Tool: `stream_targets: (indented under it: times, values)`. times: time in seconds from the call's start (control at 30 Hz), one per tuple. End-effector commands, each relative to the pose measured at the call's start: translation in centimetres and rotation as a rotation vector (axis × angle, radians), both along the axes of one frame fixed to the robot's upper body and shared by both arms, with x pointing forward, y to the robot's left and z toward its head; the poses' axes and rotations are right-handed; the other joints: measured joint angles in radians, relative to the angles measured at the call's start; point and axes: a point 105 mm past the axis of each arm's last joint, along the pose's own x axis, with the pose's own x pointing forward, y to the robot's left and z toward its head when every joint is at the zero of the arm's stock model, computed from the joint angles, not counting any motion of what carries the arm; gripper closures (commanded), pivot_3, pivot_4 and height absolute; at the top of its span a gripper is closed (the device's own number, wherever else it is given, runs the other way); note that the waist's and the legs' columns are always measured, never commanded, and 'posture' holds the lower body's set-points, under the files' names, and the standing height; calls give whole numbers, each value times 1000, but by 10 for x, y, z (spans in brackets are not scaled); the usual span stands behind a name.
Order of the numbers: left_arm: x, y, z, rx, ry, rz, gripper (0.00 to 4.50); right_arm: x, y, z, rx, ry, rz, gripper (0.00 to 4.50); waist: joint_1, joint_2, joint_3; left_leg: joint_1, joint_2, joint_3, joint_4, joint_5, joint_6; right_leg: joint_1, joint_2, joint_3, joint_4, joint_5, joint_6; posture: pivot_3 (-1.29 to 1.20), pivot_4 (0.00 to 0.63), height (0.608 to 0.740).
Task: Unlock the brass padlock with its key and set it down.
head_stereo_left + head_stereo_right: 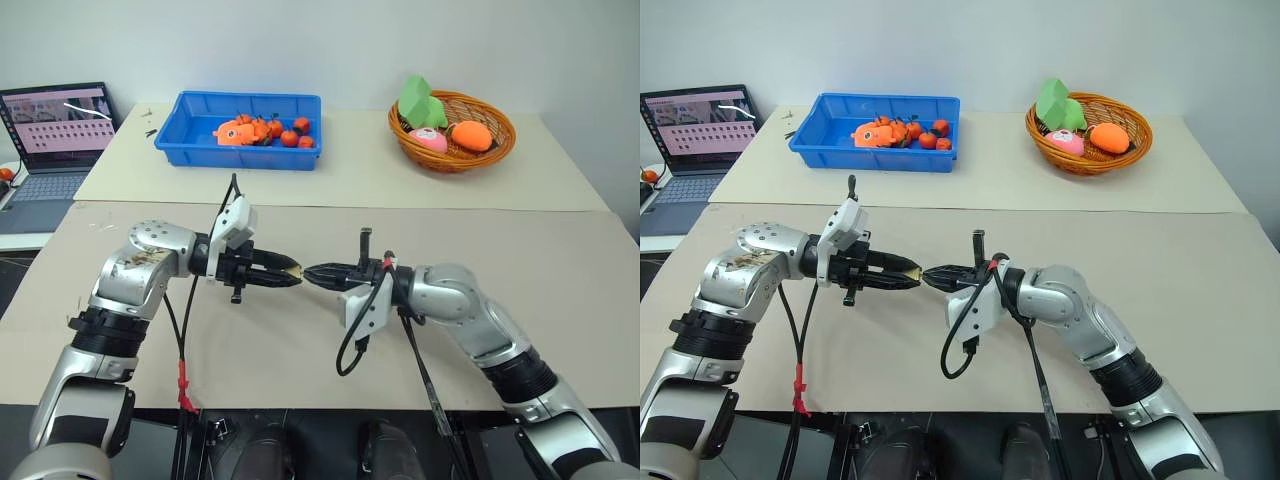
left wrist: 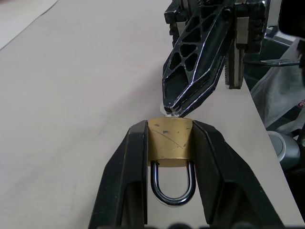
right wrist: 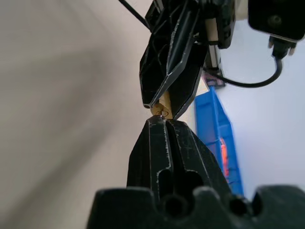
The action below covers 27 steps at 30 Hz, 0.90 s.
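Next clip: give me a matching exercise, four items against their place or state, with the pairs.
Items:
1. brass padlock
2. right end effector
3. blue tray
4. wicker basket

Place or state:
A. holds small orange items
B. clamped in the left end effector, above the table
C. holds soft toys
D. shut, tips at the padlock's bottom face

Pairs: 1-B, 2-D, 3-A, 4-C
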Motion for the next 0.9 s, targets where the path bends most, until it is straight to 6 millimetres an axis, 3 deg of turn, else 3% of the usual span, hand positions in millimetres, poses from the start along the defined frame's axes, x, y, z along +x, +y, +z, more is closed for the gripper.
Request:
stream_targets:
  times: [0.03, 0.27, 0.5, 0.6, 0.77, 0.9]
  values:
    - [0, -3, 12, -14, -50, -1, 3656, -15, 11, 15, 37, 107, 80, 4469, 0, 0, 0, 0, 0, 0, 0, 0, 0, 0, 0, 0, 0, 0, 0, 0, 150, 692]
    - [1, -3, 12, -17, -52, 11, 3656, -25, 18, 19, 45, 279, 124, 4469, 3, 0, 0, 0, 0, -1, 0, 0, 0, 0, 0, 0, 0, 0, 0, 0, 150, 692]
    - [1, -2, 12, -17, -51, 18, 3656, -9, 14, 14, -83, -111, 81, 4469, 0, 0, 0, 0, -1, 0, -1, 0, 0, -1, 0, 0, 0, 0, 0, 0, 150, 692]
    - [1, -2, 12, -18, -50, 21, 3656, -9, 13, 10, -101, -171, 90, 3769, 1, 0, 0, 0, 0, 0, -1, 0, 0, -1, 0, 0, 0, 0, 0, 0, 150, 692]
    - [0, -1, 12, -16, -47, 23, 3656, -7, 14, 11, -90, -313, 98, 2170, 0, 0, 0, 0, 0, 0, 0, 0, 0, -1, 0, 0, 0, 0, 0, 0, 150, 692]
    - [1, -1, 13, -16, -48, 25, 3656, -4, 12, 16, -71, -411, 94, 2170, 0, 0, 0, 0, 0, 0, 0, 0, 0, -1, 0, 0, 0, 0, 0, 0, 150, 692]
